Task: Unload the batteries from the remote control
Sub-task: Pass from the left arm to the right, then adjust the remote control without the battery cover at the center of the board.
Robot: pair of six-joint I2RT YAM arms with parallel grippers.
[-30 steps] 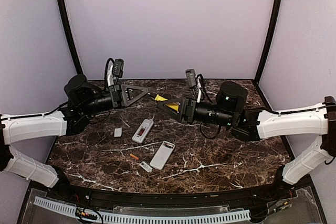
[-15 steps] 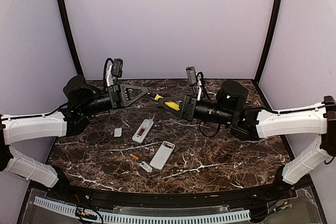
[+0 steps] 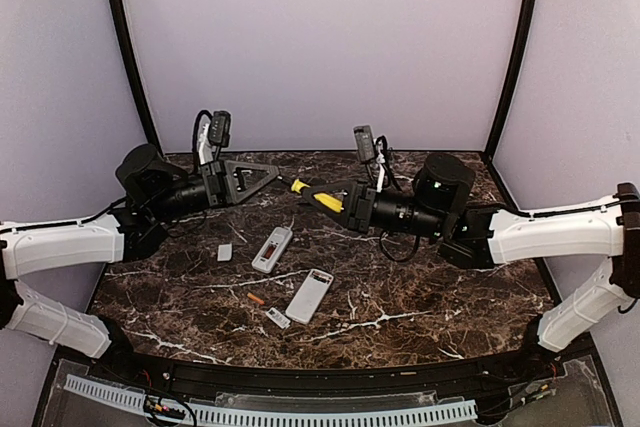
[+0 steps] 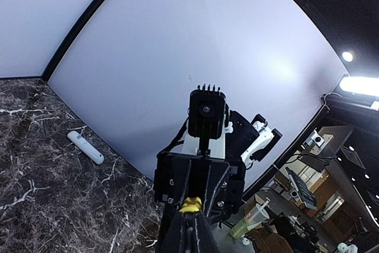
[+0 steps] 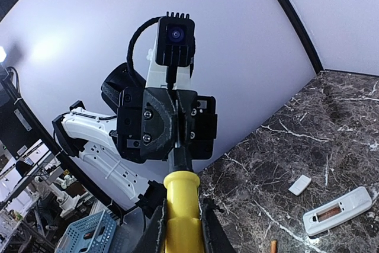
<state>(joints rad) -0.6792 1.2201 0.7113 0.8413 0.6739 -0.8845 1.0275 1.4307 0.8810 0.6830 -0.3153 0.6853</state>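
Observation:
A loose orange battery (image 3: 256, 298) lies on the marble between two white remotes (image 3: 272, 248) (image 3: 309, 295), the farther one with an open compartment showing red-orange inside. Above the back of the table, my right gripper (image 3: 326, 200) is shut on the yellow handle of a screwdriver (image 3: 303, 188). In the right wrist view the handle (image 5: 182, 197) sits between my fingers. Its black shaft runs into my left gripper (image 5: 177, 139), which is shut on it. The left gripper (image 3: 277, 176) faces the right one tip to tip. The battery (image 5: 273, 246) and one remote (image 5: 336, 210) lie below.
Two small white covers (image 3: 225, 252) (image 3: 278, 318) lie near the remotes. A slim white object (image 4: 85, 147) rests on the marble by the back wall in the left wrist view. Black posts stand at both back corners.
My right gripper has closed on the yellow screwdriver handle, which it held only loosely a second ago. Both arms have barely shifted; remotes, covers and battery lie as before.

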